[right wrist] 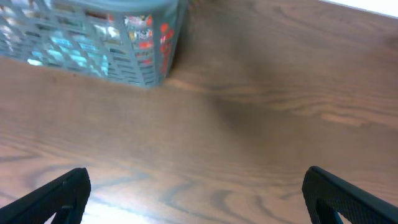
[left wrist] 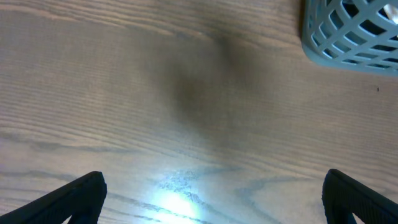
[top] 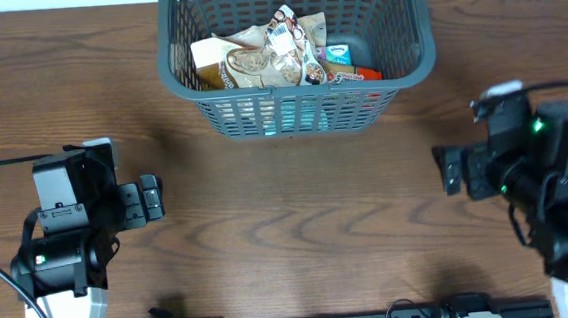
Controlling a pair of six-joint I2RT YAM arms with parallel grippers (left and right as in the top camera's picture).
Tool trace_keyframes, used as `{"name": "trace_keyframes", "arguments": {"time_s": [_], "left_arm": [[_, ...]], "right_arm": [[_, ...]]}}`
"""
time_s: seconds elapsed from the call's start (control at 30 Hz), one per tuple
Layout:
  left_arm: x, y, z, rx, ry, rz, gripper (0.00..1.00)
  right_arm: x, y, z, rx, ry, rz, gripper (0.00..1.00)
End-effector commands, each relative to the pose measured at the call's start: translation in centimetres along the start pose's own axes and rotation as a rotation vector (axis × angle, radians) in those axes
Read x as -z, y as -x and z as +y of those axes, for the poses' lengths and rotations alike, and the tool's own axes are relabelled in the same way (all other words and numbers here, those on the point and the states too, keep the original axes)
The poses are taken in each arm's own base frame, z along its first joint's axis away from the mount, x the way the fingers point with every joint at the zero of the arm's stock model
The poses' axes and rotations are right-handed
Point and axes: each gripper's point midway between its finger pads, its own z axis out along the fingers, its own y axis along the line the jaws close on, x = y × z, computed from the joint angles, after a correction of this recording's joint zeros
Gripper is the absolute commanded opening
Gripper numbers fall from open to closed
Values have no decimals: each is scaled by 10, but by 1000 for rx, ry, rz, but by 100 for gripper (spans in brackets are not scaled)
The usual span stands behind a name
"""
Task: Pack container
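My left gripper and right gripper both released, fingers spread wide over the wooden table; snack packets inside the grey-blue basket.

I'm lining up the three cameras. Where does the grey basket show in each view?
Overhead: the basket sits top centre, at the table's far edge.
Left wrist: only its corner, top right.
Right wrist: one end, top left.
Shared landmark: the wooden table beneath it.
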Motion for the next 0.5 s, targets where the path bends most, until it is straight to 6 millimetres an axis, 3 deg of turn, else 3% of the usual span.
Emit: {"name": "trace_keyframes", "arguments": {"time_s": [0.0,0.27,0.47], "left_arm": [[2,1,-1,7,-7,-7,99],[2,1,-1,7,-7,-7,99],[2,1,-1,7,-7,-7,99]], "right_arm": [[-14,-18,6,-14,15,24,99],[-51,-65,13,-16,41,189,99],[-66,-84,16,-17,53,270,99]]}}
